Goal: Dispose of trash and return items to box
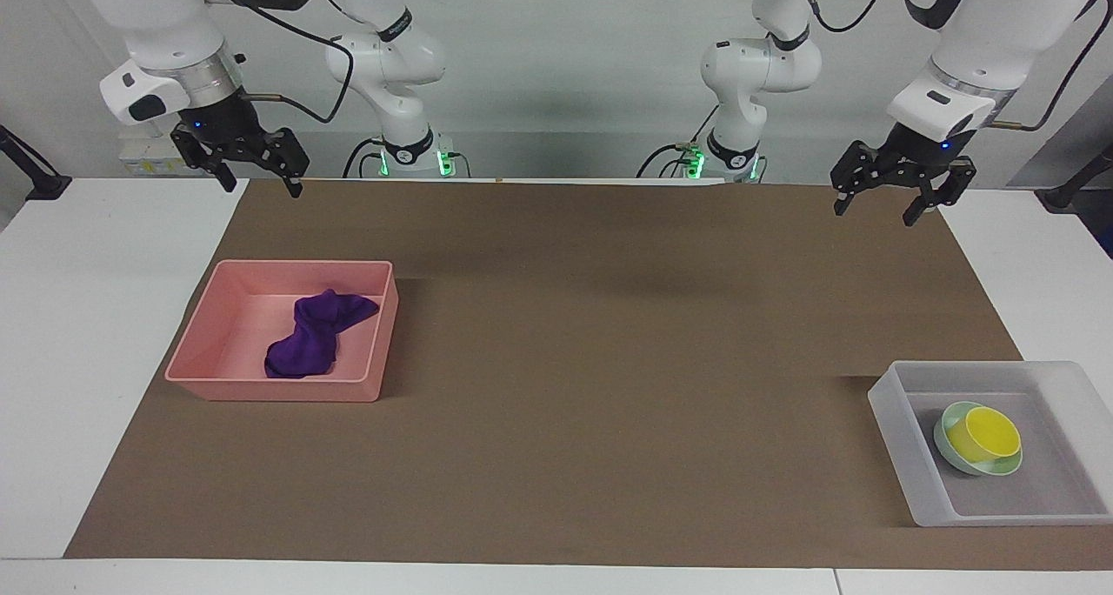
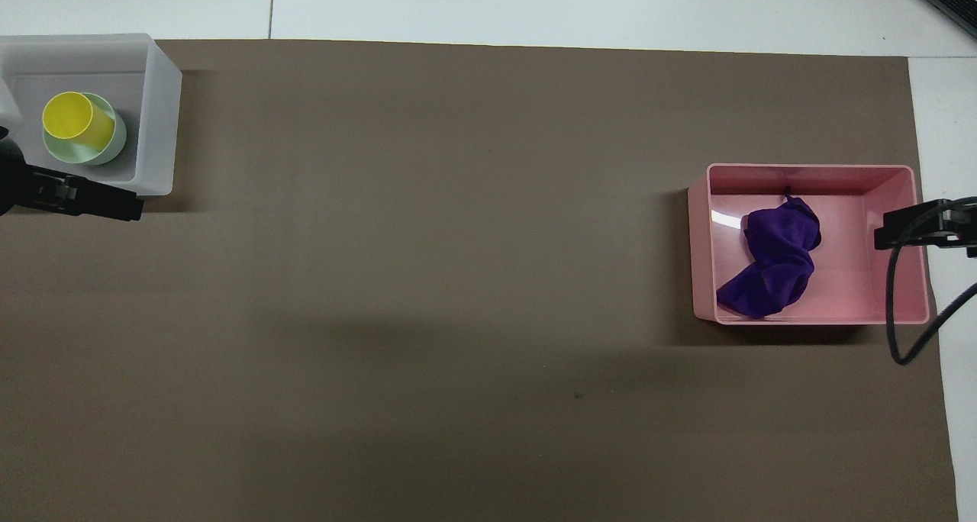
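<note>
The purple cloth [image 1: 315,334] [image 2: 771,262] lies crumpled in the pink tray [image 1: 204,344] [image 2: 698,247] toward the right arm's end of the table. The yellow cup [image 1: 984,433] [image 2: 75,120] sits in the mint-green bowl [image 1: 949,449] [image 2: 116,142] inside the frosted-white bin [image 1: 896,421] [image 2: 159,117] toward the left arm's end. My left gripper [image 1: 876,206] is open and empty, raised near the frosted-white bin. My right gripper [image 1: 263,186] is open and empty, raised over the mat's corner nearer the robots than the tray.
A brown mat [image 1: 609,360] [image 2: 427,278] covers most of the white table [image 1: 78,334]. Both arm bases [image 1: 409,156] stand at the table's edge nearest the robots. A black cable [image 2: 897,308] hangs by the right gripper beside the tray.
</note>
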Controlling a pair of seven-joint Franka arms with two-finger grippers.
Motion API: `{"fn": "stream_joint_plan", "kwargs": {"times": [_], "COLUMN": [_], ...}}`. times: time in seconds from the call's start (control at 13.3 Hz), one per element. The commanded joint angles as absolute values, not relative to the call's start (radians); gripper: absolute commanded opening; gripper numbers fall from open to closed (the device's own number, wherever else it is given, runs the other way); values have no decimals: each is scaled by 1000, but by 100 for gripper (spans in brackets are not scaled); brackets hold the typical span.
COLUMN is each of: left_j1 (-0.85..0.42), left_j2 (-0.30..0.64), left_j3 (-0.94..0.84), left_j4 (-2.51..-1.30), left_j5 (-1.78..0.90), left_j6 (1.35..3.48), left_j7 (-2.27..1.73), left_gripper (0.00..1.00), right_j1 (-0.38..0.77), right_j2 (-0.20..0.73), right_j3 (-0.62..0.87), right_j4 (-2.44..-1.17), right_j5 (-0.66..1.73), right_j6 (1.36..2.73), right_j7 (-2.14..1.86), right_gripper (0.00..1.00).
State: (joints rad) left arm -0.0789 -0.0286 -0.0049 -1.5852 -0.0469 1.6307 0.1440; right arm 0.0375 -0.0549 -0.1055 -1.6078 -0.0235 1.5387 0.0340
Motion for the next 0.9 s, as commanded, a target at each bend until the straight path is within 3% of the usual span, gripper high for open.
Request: {"fn": "stream_joint_plan", "kwargs": {"times": [0.0, 0.83], "left_j1": [-101, -103], "left_j2": [-21, -37], "left_j3": [23, 21], "left_j4": [-1569, -1603], "left_j5": [-26, -23], "left_j6": [1585, 1548], "left_j7": [126, 94], "left_gripper": [100, 100], "right_j1": [37, 37], "right_j2": [-74, -74], "right_j3": [-107, -109], "right_j4": [-1634, -1634], "right_j5": [-11, -11], "right_j6": [1555, 1555], "right_j7": [17, 17], "right_gripper": [100, 100]}}
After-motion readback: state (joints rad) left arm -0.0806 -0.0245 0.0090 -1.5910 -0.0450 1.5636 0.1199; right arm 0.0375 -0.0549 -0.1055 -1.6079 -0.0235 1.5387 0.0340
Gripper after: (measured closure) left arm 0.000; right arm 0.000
